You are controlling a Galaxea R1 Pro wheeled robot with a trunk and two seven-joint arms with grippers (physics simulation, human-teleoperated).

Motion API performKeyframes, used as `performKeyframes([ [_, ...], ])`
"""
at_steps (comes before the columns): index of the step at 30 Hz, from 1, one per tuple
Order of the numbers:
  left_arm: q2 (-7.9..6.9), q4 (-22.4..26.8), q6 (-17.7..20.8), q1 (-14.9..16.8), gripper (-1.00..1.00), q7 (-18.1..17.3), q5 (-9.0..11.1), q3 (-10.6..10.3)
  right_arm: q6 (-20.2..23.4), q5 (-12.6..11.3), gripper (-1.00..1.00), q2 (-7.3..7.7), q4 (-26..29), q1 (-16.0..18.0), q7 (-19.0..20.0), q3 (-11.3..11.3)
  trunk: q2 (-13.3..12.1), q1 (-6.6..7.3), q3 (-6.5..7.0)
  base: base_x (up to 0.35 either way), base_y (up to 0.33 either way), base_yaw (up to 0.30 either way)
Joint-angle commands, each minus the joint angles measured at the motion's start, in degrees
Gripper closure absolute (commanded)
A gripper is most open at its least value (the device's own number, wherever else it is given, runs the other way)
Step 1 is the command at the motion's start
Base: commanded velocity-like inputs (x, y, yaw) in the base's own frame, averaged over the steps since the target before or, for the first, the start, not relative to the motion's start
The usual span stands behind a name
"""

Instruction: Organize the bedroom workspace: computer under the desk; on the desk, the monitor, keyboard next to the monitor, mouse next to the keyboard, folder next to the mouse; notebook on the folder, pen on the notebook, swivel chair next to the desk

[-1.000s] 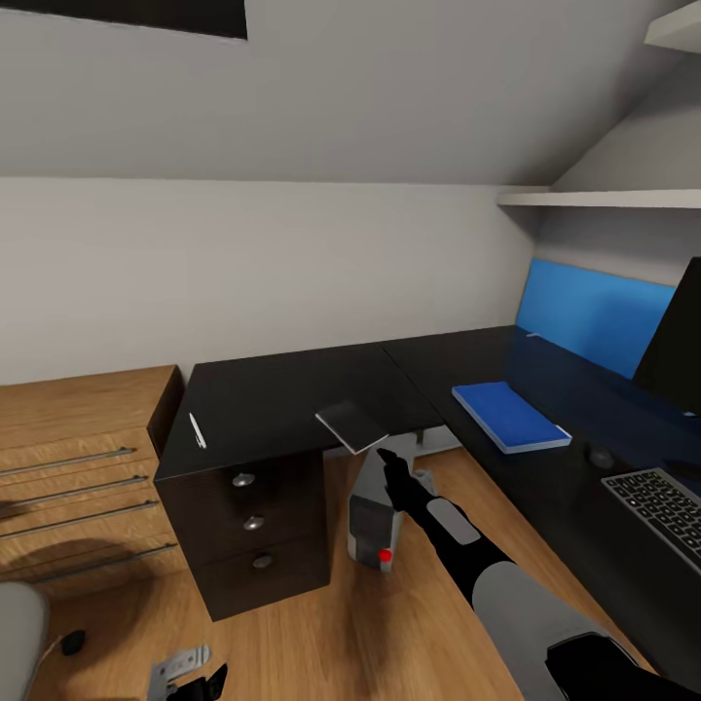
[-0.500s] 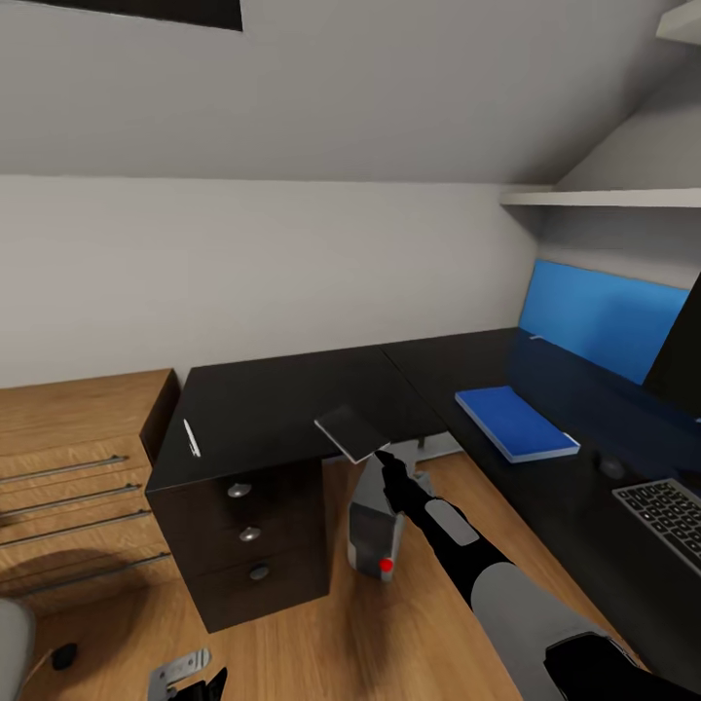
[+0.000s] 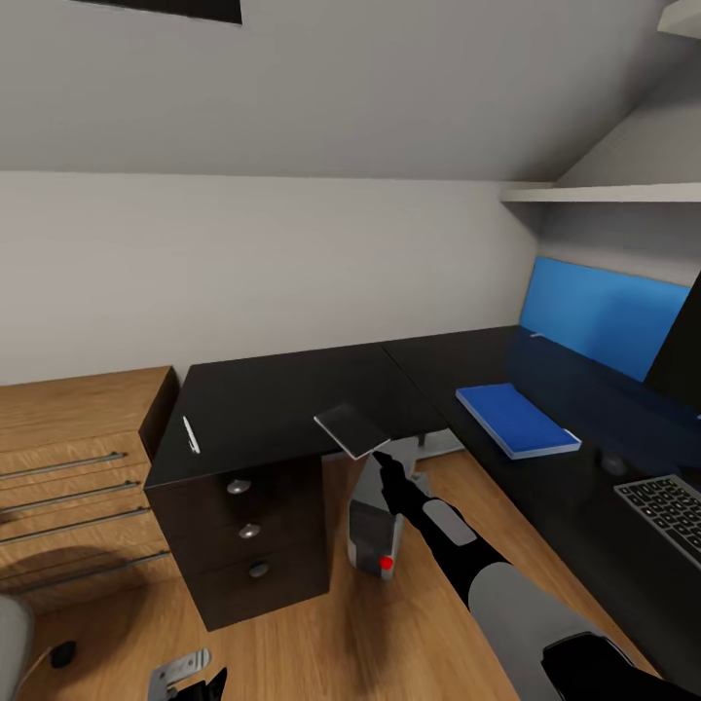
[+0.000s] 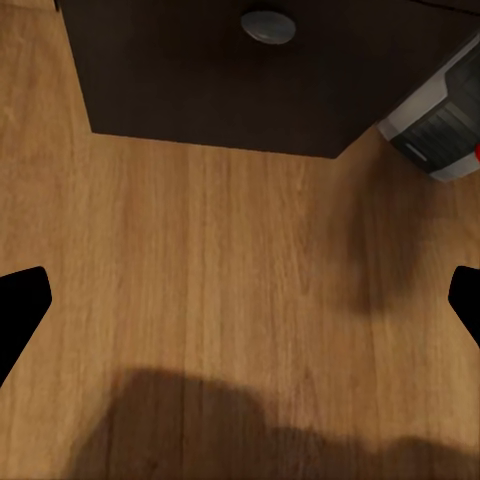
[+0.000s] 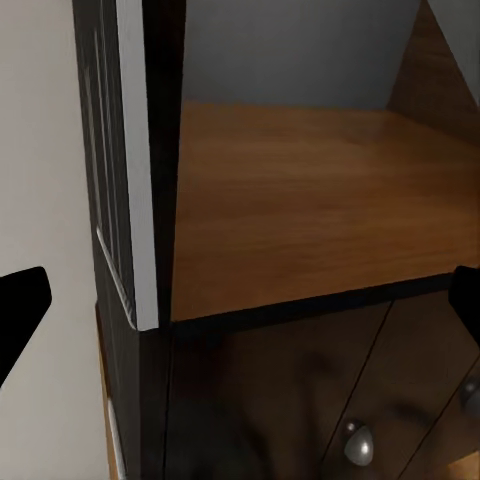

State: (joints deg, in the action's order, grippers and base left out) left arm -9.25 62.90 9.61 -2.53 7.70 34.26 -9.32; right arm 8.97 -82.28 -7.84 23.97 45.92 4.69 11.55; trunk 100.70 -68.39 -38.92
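Black L-shaped desk (image 3: 282, 399) carries the notebook (image 3: 351, 429) overhanging its front edge, its long axis running diagonally, just beyond the nearer right gripper (image 3: 385, 469), fingers spread and empty.

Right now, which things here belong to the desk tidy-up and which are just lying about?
Job: desk, pen, notebook, folder, keyboard, monitor, computer.
Just there: dresser, shelf, blue panel.

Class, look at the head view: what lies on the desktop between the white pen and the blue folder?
In the head view, a grey notebook sits between the pen and the folder, overhanging the desk front edge.
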Motion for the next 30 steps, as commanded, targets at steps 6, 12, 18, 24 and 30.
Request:
performKeyframes([
  [6, -0.07, -0.3, 0.1, 0.0, -1.00, 0.5, 0.6, -0.2, 0.0, -0.3, -1.00, -0.04, -0.1, 0.0, 0.1, 0.2, 0.0, 0.00, -0.04, 0.081, 0.036, 0.000],
  [12, -0.01, -1.0, 0.1, 0.0, -1.00, 0.7, 0.6, -0.2, 0.0, -0.3, -1.00, -0.12, -0.1, 0.0, -0.2, 0.2, 0.0, 0.00, -0.04, 0.125, 0.073, 0.000],
  [18, 0.01, -1.3, 0.1, 0.0, -1.00, 0.6, 0.6, -0.2, 0.0, -0.3, -1.00, -1.16, -0.1, 0.0, -0.2, 0.2, 0.0, 0.00, -0.04, 0.082, 0.070, 0.000],
  [24, 0.09, -1.6, 0.1, 0.0, -1.00, 0.7, 0.4, -0.2, 0.0, -0.3, -1.00, -1.69, -0.1, 0.0, -0.2, 0.1, 0.0, 0.00, -0.04, 0.077, 0.066, 0.000],
  [30, 0.11, -1.6, 0.1, 0.0, -1.00, 0.7, 0.4, -0.2, 0.0, -0.3, -1.00, -1.69, -0.2, 0.0, -0.2, 0.1, 0.0, 0.00, -0.04, 0.092, 0.092, 0.000],
])
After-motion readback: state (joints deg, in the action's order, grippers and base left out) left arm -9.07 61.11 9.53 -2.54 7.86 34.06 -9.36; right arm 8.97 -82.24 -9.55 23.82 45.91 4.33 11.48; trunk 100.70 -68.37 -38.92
